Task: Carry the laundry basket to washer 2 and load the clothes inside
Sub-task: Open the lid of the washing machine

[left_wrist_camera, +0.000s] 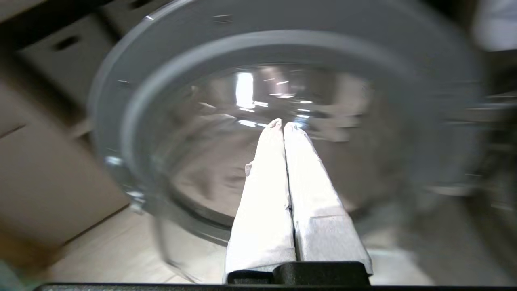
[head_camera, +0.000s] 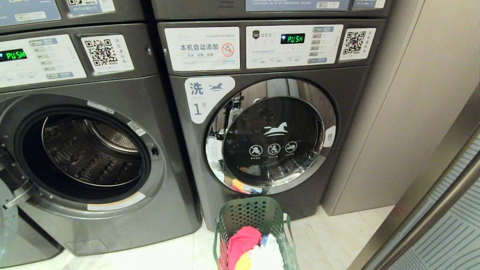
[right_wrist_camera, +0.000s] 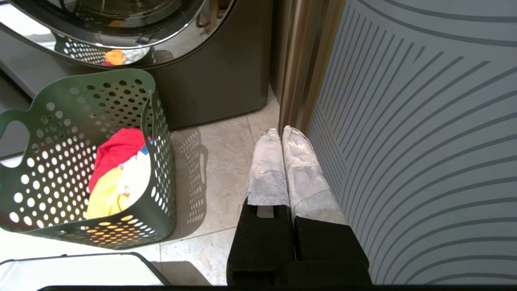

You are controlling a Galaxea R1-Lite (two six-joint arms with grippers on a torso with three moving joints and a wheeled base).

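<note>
The dark-green laundry basket (head_camera: pixel 251 217) (right_wrist_camera: pixel 60 133) stands on the floor in front of the grey washer labelled 1 (head_camera: pixel 270 135), whose door is closed. The clothes (head_camera: pixel 243 242) (right_wrist_camera: pixel 117 169), red-pink, yellow and white, lie inside it. To the left a like grey washer (head_camera: pixel 150 97) has its door swung open and its drum bare; no number shows on it, so washer 2 cannot be picked out. My left gripper (left_wrist_camera: pixel 282 123) is shut and empty, pointing at a round glass washer door (left_wrist_camera: pixel 202 121). My right gripper (right_wrist_camera: pixel 281 130) is shut and empty, low to the right of the basket.
A striped glass panel with a metal frame (right_wrist_camera: pixel 424 141) (head_camera: pixel 450 232) runs close along the right gripper. The open door (head_camera: pixel 7 225) juts out at the far left. A white surface with a dark edge (right_wrist_camera: pixel 72 270) lies just on the near side of the basket. Pale floor tiles (right_wrist_camera: pixel 218 161).
</note>
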